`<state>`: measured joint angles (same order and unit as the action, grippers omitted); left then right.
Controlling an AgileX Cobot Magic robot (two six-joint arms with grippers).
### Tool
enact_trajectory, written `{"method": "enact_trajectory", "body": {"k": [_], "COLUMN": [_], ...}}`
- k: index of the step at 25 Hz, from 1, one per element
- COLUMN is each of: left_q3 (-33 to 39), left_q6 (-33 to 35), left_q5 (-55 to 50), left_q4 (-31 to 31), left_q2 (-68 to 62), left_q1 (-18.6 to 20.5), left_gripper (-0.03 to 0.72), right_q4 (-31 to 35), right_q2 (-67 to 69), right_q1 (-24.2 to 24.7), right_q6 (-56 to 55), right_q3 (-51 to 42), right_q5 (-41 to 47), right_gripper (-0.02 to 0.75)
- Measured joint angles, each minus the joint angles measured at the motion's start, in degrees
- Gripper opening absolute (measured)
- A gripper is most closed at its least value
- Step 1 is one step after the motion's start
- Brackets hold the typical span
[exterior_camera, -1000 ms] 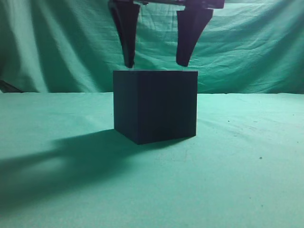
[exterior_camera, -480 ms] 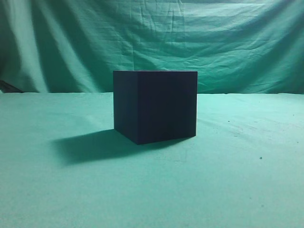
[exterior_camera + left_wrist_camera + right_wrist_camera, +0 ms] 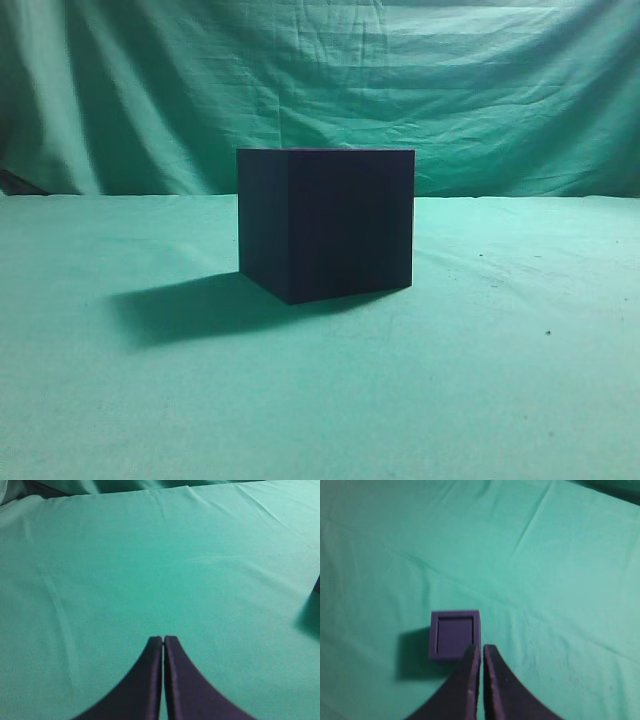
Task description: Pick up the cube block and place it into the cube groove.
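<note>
The cube groove (image 3: 326,222) is a large near-black box standing on the green cloth at mid-table. From above in the right wrist view (image 3: 433,639) it shows a raised rim around a square opening. A purple square face, apparently the cube block (image 3: 454,636), fills that opening just below the rim. My right gripper (image 3: 482,649) is shut and empty, high above the cloth, with its tips over the box's right rim. My left gripper (image 3: 163,640) is shut and empty over bare cloth. Neither gripper shows in the exterior view.
Green cloth (image 3: 500,380) covers the table and hangs as a backdrop (image 3: 500,90). The box casts a shadow to its left (image 3: 190,305). A dark corner of the box (image 3: 317,584) and its shadow touch the right edge of the left wrist view.
One second ago an open gripper hung just above the box's top in the exterior view. It left that view by half a second ago. The box has not moved.
</note>
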<state>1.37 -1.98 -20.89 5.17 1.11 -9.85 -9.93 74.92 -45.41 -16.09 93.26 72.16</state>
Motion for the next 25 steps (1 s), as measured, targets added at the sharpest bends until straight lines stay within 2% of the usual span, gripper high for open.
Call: {"method": "enact_trajectory", "body": {"k": [9, 14, 19, 25], "left_q3": [0.00, 0.00, 0.00, 0.00], "left_q6": [0.00, 0.00, 0.00, 0.00], "left_q5": [0.00, 0.00, 0.00, 0.00], "left_q4": [0.00, 0.00, 0.00, 0.00], "left_q2": [0.00, 0.00, 0.00, 0.00], "left_q1": [0.00, 0.00, 0.00, 0.00], "left_gripper": [0.000, 0.000, 0.000, 0.000], "right_q4": [0.43, 4.16, 4.98, 6.33], "right_q2": [-23.89, -37.04, -45.53, -51.02], "right_q1": [0.00, 0.00, 0.00, 0.00], "right_q6": [0.00, 0.00, 1.75, 12.24], "right_q3": [-21.29, -31.36, -35.95, -39.49], "right_q5": [0.60, -4.16, -3.95, -5.93], "right_gripper": [0.000, 0.000, 0.000, 0.000]}}
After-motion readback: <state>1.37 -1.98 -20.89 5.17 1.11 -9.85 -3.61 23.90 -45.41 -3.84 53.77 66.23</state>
